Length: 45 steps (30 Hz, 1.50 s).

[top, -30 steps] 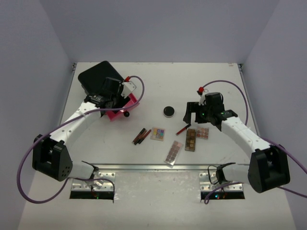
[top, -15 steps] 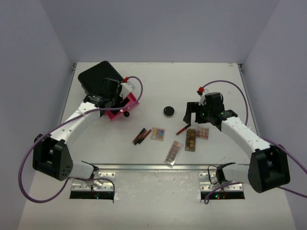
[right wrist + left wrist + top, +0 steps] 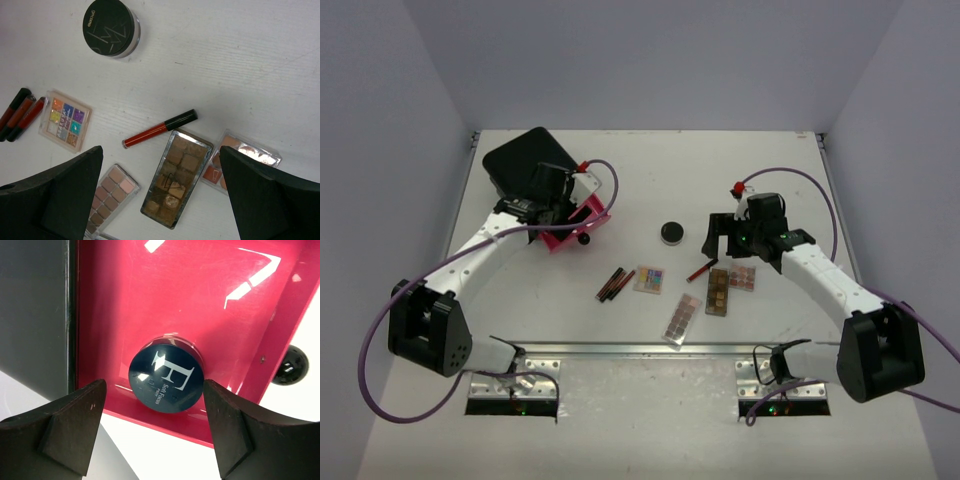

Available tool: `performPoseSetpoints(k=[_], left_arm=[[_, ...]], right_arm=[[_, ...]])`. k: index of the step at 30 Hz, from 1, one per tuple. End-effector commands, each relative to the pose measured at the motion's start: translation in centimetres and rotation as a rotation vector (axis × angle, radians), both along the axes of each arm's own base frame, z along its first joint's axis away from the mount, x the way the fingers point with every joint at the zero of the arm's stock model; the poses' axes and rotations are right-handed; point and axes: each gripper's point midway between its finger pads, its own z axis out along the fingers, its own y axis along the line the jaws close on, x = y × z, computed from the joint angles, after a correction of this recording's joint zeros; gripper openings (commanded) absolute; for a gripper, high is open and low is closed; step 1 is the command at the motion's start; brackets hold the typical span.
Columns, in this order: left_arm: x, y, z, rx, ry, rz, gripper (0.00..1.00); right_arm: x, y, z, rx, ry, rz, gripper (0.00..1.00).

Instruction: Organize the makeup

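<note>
One stowed: the blue compact (image 3: 166, 377) lies in the pink drawer (image 3: 200, 300), with the left gripper (image 3: 154, 390) spread clear of it. The right gripper (image 3: 160, 165) hangs wide, empty, over the red stick (image 3: 159, 128). The next move looks like moving left over the round black compact.

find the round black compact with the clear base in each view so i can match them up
Top external: the round black compact sits near the middle of the white table.
Left wrist: not in it; the dark blue compact in the pink drawer is a different one.
Right wrist: upper left.
Shared landmark: the red stick with a black cap, below and right of it in both.
</note>
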Motion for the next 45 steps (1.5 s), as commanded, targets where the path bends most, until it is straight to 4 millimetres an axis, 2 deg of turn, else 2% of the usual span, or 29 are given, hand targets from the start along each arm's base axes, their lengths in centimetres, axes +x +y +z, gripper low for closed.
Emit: performPoseSetpoints(k=[1, 5, 7, 9, 11, 15, 16, 17, 18, 21, 22, 23, 25, 29, 32, 35, 36, 39, 44, 45], left_arm=[[2.0, -1.3, 3.7, -0.084, -0.081, -0.015, 0.76], [3.2, -3.2, 7.5, -0.187, -0.136, -0.043, 0.76], [3.7, -4.0, 9.5, -0.239, -0.172, -0.046, 0.78], [4.5, -4.5, 12.2, -0.28, -0.235, -0.05, 0.81], [5.3, -4.6, 14.0, -0.299, -0.29, -0.038, 0.83], [6.5, -3.5, 16.4, -0.27, -0.394, 0.01, 0.87], [6.6, -3.0, 16.5, -0.246, -0.401, 0.025, 0.87], [7.1, -2.5, 16.8, -0.231, -0.431, 0.04, 0.9], [7.7, -1.6, 17.0, -0.203, -0.45, 0.071, 0.91], [9.2, 0.9, 15.8, -0.23, -0.401, 0.149, 0.91], [10.0, 1.4, 14.9, -0.246, -0.372, 0.167, 0.91], [10.3, 1.5, 14.8, -0.259, -0.368, 0.173, 0.91], [11.2, 2.9, 13.6, -0.258, -0.36, 0.215, 0.91], [12.0, 4.1, 11.6, -0.253, -0.347, 0.244, 0.91], [12.6, 6.5, 10.6, -0.283, -0.34, 0.298, 0.91], [12.9, 9.0, 9.7, -0.302, -0.334, 0.354, 0.91], [12.9, 9.2, 9.7, -0.311, -0.335, 0.358, 0.91], [12.6, 9.2, 8.9, -0.313, -0.331, 0.348, 0.91], [13.0, 11.3, 7.5, -0.303, -0.326, 0.395, 0.92], [13.1, 11.6, 7.3, -0.306, -0.328, 0.401, 0.92]], right_arm=[[1.7, 1.2, 2.2, 0.046, -0.056, 0.023, 0.99], [3.0, 2.9, 2.4, 0.039, -0.038, 0.05, 0.99], [3.2, 4.6, 2.1, 0.006, -0.022, 0.098, 0.99], [4.2, 6.7, 1.5, -0.044, -0.008, 0.149, 0.99], [4.9, 7.8, 0.6, -0.086, 0.025, 0.177, 0.99], [7.0, 9.1, -1.4, -0.155, 0.096, 0.171, 0.99], [7.6, 9.4, -0.7, -0.157, 0.071, 0.164, 0.99], [7.6, 9.2, -2.2, -0.191, 0.11, 0.161, 0.99], [7.9, 9.6, -2.8, -0.211, 0.12, 0.164, 0.99], [9.1, 10.6, -3.4, -0.236, 0.122, 0.17, 0.99], [9.3, 10.8, -3.9, -0.251, 0.129, 0.171, 0.99], [9.5, 10.9, -4.2, -0.256, 0.134, 0.173, 0.99], [10.0, 10.3, -5.1, -0.311, 0.15, 0.153, 0.99], [10.1, 8.8, -6.2, -0.392, 0.163, 0.117, 0.99], [9.9, 9.8, -6.8, -0.344, 0.168, 0.15, 0.99], [9.3, 11.3, -7.7, -0.281, 0.198, 0.207, 0.9], [9.2, 11.5, -7.7, -0.274, 0.199, 0.214, 0.88], [9.3, 10.9, -8.3, -0.314, 0.196, 0.189, 0.85], [9.4, 10.6, -8.7, -0.33, 0.194, 0.175, 0.75], [9.4, 10.5, -8.7, -0.331, 0.193, 0.176, 0.7]])
